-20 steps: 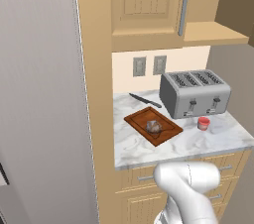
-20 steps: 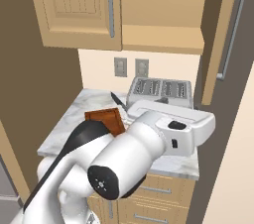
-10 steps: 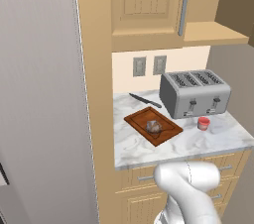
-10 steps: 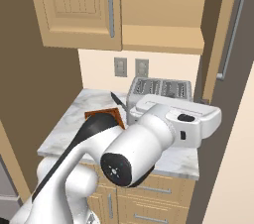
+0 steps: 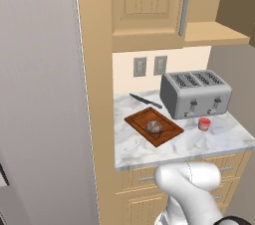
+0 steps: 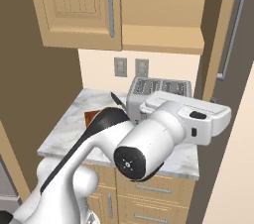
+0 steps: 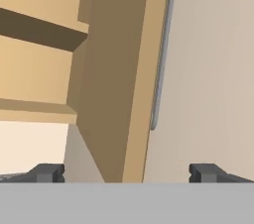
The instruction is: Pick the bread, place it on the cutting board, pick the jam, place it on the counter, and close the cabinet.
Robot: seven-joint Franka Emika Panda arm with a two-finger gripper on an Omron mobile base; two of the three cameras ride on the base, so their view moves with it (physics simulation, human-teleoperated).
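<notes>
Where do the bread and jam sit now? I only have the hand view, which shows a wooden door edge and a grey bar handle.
Observer: The bread lies on the cutting board, in the left base view.
Operator: And the jam?
Observer: The jam stands on the counter, in front of the toaster near its middle.
Operator: Is the cabinet shut?
Observer: No. The right base view shows the cabinet door swung out, edge-on, beside the arm.
Operator: Gripper state?
Observer: The gripper is open, holding nothing, its fingertips either side of the door's edge.
</notes>
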